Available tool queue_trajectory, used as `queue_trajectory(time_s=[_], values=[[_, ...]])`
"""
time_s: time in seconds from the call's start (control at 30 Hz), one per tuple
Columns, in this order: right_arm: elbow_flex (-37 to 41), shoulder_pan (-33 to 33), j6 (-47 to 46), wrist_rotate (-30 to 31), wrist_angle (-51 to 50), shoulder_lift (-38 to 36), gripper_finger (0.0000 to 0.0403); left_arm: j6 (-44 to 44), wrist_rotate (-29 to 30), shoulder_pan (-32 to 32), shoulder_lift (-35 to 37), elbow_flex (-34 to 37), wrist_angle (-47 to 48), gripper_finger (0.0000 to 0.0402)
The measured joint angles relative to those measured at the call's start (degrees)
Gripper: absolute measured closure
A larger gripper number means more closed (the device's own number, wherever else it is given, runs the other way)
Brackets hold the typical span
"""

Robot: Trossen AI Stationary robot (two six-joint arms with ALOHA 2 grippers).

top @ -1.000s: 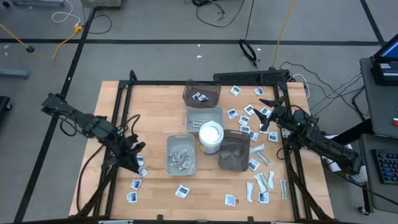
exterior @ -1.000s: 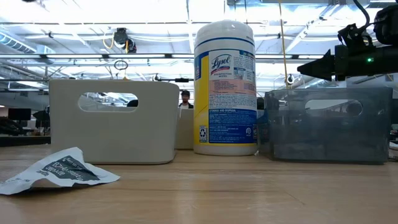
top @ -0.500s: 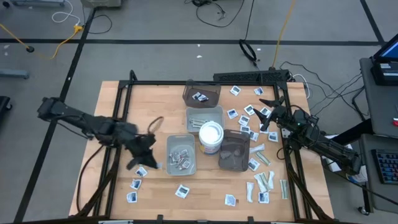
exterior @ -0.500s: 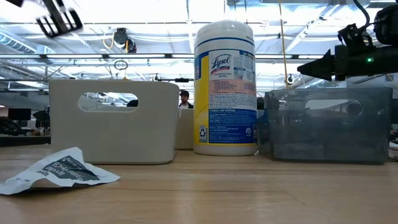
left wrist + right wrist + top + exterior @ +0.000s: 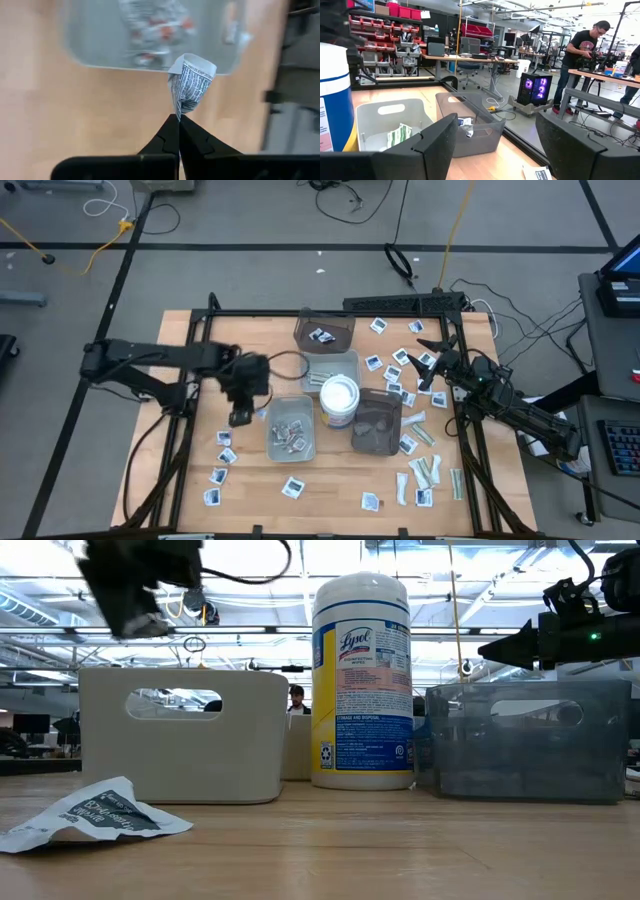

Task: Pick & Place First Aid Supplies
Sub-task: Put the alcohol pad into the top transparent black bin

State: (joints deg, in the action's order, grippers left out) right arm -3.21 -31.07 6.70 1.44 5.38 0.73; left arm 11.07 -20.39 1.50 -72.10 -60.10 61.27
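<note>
Packets (image 5: 291, 435) fill the grey tray (image 5: 273, 408) beside the left gripper (image 5: 240, 417), which pinches a white printed packet (image 5: 192, 86) just off its edge, while the right gripper (image 5: 430, 369) hangs wide open over scattered packets on the desk (image 5: 330, 480).

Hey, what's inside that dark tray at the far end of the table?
The dark tray holds a couple of white printed packets on its floor. Anything against its near wall is hidden in the right wrist view.

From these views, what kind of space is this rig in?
Likely a robotics lab or workshop: shelves of red parts bins, workbenches with a lit computer tower, and a person working at a bench.
</note>
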Motion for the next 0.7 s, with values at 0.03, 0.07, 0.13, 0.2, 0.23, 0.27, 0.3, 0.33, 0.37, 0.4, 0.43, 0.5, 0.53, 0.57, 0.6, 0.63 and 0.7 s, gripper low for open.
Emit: queue_trajectory(time_s=[0.03,0.07,0.13,0.2,0.23,0.27,0.3,0.33,0.37,0.4,0.43,0.5,0.53,0.57,0.6,0.63,0.7], values=[[0.0,0.0,0.0,0.0,0.0,0.0,0.014,-2.1,1.8,1.5,-1.9,-2.2,2.6,0.0401],[0.0,0.0,0.0,0.0,0.0,0.0,0.014,-4.1,3.8,2.8,-3.8,-4.5,4.8,0.0401],[0.0,0.0,0.0,0.0,0.0,0.0,0.014,-8.1,7.1,5.8,-7.4,-8.6,8.5,0.0401],[0.0,0.0,0.0,0.0,0.0,0.0,0.014,-11.5,10.5,8.7,-11.0,-12.5,11.3,0.0401],[0.0,0.0,0.0,0.0,0.0,0.0,0.014,-12.8,12.2,10.3,-12.8,-14.3,12.4,0.0401],[0.0,0.0,0.0,0.0,0.0,0.0,0.014,-14.1,13.9,11.8,-14.6,-16.1,13.5,0.0401],[0.0,0.0,0.0,0.0,0.0,0.0,0.014,-15.4,15.4,13.2,-16.5,-18.1,14.3,0.0401],[0.0,0.0,0.0,0.0,0.0,0.0,0.014,-16.8,16.5,14.7,-18.4,-20.0,15.1,0.0401],[0.0,0.0,0.0,0.0,0.0,0.0,0.014,-18.4,17.7,16.0,-20.3,-22.2,15.9,0.0401],[0.0,0.0,0.0,0.0,0.0,0.0,0.014,-19.8,18.8,17.3,-22.2,-24.2,16.4,0.0401],[0.0,0.0,0.0,0.0,0.0,0.0,0.014,-21.2,20.2,18.5,-24.1,-26.3,16.8,0.0401],[0.0,0.0,0.0,0.0,0.0,0.0,0.014,-24.2,22.9,20.6,-27.8,-30.7,17.3,0.0401],[0.0,0.0,0.0,0.0,0.0,0.0,0.014,-25.7,24.1,21.6,-29.6,-32.8,17.4,0.0401],[0.0,0.0,0.0,0.0,0.0,0.0,0.014,-27.3,25.1,22.5,-31.4,-35.0,17.4,0.0401],[0.0,0.0,0.0,0.0,0.0,0.0,0.014,-28.8,26.0,23.2,-33.1,-37.0,17.4,0.0401],[0.0,0.0,0.0,0.0,0.0,0.0,0.014,-30.2,27.0,23.9,-35.0,-39.3,17.4,0.0401],[0.0,0.0,0.0,0.0,0.0,0.0,0.014,-32.5,28.5,25.1,-38.4,-43.8,17.4,0.0401]])
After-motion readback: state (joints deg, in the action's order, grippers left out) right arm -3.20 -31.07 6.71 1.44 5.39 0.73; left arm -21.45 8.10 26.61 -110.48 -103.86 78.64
